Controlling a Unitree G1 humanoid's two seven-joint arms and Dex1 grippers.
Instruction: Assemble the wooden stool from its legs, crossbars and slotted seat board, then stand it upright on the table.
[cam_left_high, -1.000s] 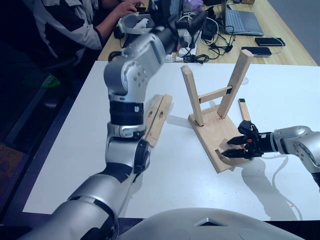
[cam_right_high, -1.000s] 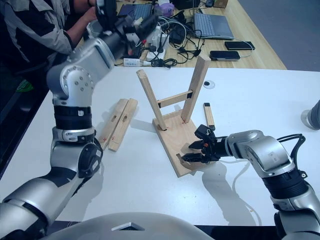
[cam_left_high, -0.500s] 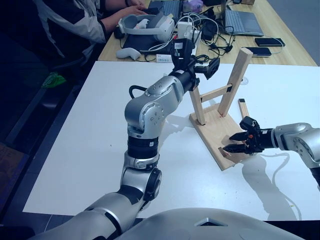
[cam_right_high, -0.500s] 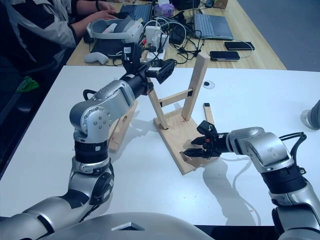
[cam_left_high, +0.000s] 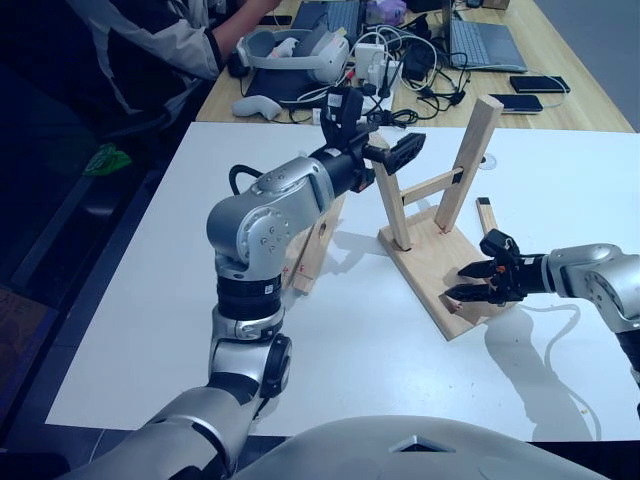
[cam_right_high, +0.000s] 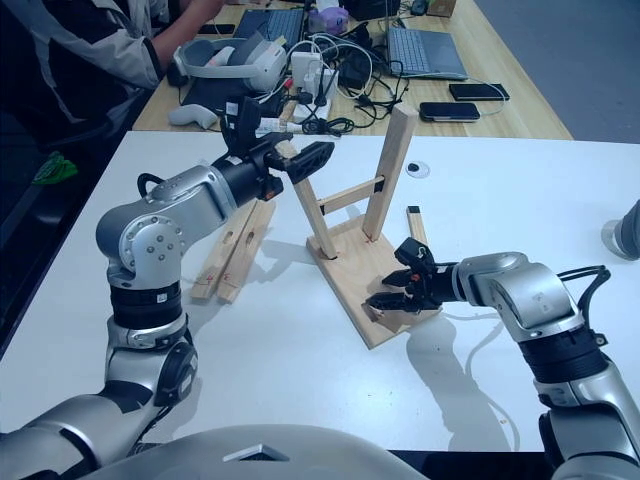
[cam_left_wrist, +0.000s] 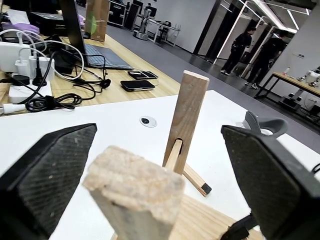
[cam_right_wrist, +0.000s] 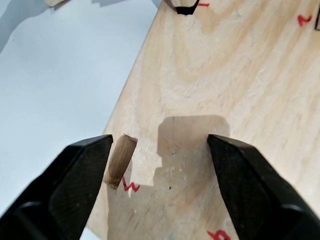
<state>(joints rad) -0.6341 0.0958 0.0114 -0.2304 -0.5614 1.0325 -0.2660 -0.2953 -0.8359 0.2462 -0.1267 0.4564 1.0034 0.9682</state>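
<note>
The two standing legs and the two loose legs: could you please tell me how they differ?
The standing legs stand tilted in the seat board, linked by a crossbar; the loose legs lie flat on the table, unattached. The left gripper's open fingers flank one standing leg; neither gripper is at the loose legs. All are pale wood.
</note>
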